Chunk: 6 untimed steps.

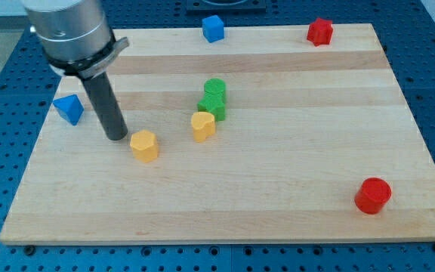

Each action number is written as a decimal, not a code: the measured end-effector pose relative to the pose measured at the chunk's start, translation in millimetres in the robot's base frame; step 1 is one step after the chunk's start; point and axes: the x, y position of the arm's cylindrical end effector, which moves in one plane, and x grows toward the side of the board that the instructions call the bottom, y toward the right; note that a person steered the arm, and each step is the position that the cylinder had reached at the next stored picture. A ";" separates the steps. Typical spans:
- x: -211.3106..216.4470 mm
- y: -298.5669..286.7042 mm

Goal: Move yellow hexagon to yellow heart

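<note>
No writing shows anywhere. My tip (116, 137) stands just left of the yellow hexagon (145, 146), left of centre on the counter (278, 189); the yellow heart (202, 125) lies to its right. The hexagon shows no clear long axis.

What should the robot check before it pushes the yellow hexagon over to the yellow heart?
1. My tip sits just left of the hexagon, opposite the heart: ok.
2. Tip touching hexagon: cannot tell.
3. Board between hexagon and heart is free of blocks: ok.
4. Green blocks crowd the heart's top side, could get bumped: not ok.
5. Blue block sits behind the tip, out of the way: ok.
</note>
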 end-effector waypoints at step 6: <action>51.8 42.6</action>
